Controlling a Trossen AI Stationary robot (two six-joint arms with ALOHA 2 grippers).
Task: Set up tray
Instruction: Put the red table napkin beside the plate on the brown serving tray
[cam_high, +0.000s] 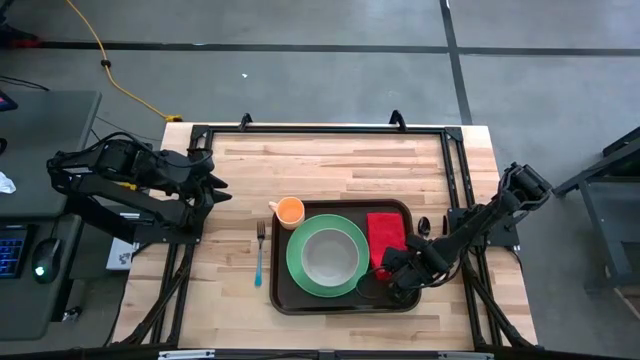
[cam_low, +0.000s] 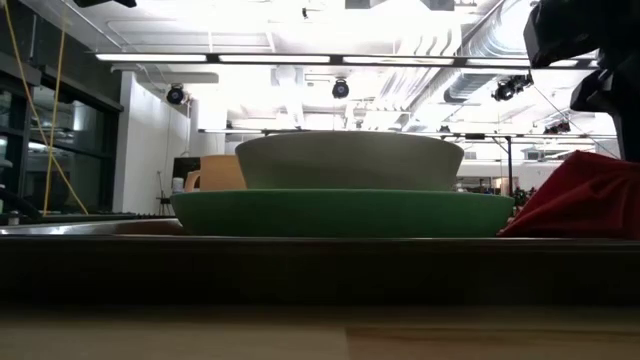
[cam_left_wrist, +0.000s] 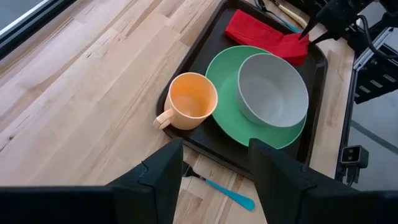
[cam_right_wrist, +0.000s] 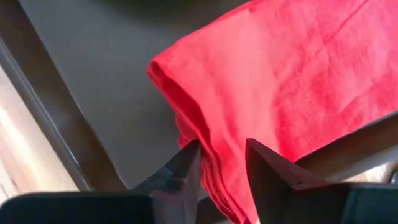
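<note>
The right pincer (cam_right_wrist: 221, 165) sits low over the near right corner of the tray (cam_high: 283, 300), its fingers a little apart with the folded edge of the red napkin (cam_right_wrist: 280, 81) between them (whether they pinch the cloth I cannot tell). The tray is large, dark brown, rectangular with rounded corners and a raised rim, and lies on the wooden tabletop (cam_high: 330, 165) toward its front middle. On it lie the napkin, a green plate (cam_high: 300, 275) carrying a grey bowl (cam_high: 325, 255), and an orange cup (cam_high: 289, 210). A blue-handled fork (cam_high: 259, 255) lies just left of the tray. The left pincer (cam_left_wrist: 214, 177), fingers apart, hovers over the tabletop's left side.
</note>
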